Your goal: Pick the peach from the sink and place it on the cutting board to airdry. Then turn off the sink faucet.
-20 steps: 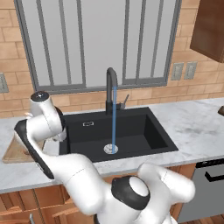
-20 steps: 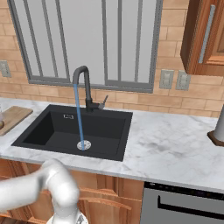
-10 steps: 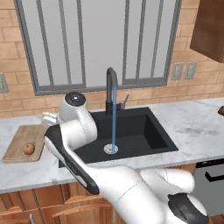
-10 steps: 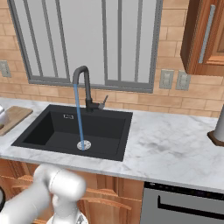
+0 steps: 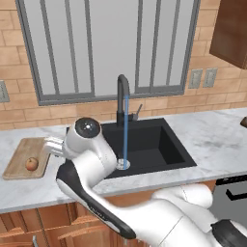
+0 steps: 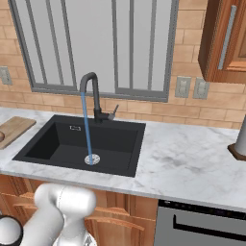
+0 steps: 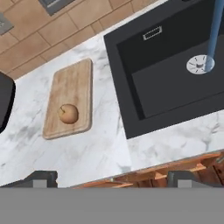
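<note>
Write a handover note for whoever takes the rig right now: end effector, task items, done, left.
End effector: open, empty, high over the counter edge between cutting board and sink.
Peach: resting on the cutting board, left of the sink.
Done: peach placed to airdry.
Left: water runs from the sink faucet onto the drain; the side lever needs closing.

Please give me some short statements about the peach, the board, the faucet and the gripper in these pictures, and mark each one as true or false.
1. The peach lies on the cutting board. True.
2. Water runs from the sink faucet. True.
3. The peach is in the sink. False: the basin holds only the stream falling on the drain.
4. The gripper holds the peach. False: its fingertips are apart with nothing between them.
5. The cutting board stands inside the sink. False: it lies on the counter beside it.
</note>
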You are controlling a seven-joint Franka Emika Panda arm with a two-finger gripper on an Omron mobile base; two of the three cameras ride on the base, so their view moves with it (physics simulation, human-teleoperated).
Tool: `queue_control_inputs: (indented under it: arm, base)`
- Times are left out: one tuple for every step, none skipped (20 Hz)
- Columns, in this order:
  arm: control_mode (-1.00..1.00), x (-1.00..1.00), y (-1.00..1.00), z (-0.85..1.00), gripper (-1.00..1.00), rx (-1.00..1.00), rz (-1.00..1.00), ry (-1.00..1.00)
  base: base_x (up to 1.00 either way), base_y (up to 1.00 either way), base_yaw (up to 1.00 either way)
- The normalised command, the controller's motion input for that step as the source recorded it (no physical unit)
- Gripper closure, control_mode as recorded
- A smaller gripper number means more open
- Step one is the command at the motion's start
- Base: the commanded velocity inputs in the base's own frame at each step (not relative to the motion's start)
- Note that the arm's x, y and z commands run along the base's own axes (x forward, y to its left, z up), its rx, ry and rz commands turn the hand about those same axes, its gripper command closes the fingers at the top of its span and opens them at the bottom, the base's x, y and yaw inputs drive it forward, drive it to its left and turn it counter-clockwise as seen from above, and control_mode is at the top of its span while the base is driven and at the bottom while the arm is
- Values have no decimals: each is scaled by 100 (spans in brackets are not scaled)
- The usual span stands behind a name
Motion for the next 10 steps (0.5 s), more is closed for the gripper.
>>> queue_control_inputs:
  arm:
    - [-100, -59, -28, 32, -100, -7, 11, -12]
    - [-100, -61, -33, 36, -100, -6, 14, -11]
    - [-100, -64, -36, 43, -100, -7, 15, -7]
    - [-100, -67, -43, 49, -100, -6, 15, -4]
    - [-100, -67, -47, 53, -100, -6, 15, -3]
    - [-100, -69, -54, 57, -100, -4, 16, -1]
    - [-100, -70, -58, 59, -100, -2, 16, 0]
    - [-100, -71, -61, 58, -100, -1, 17, 0]
    - [-100, -72, -62, 56, -100, 0, 17, -1]
    - [-100, -74, -64, 55, -100, 0, 17, -1]
  base:
    - [0, 0, 0]
    - [0, 0, 0]
    - [0, 0, 0]
    - [0, 0, 0]
    - [0, 0, 0]
    - [0, 0, 0]
    - [0, 0, 0]
    - [0, 0, 0]
    - [0, 0, 0]
    - [0, 0, 0]
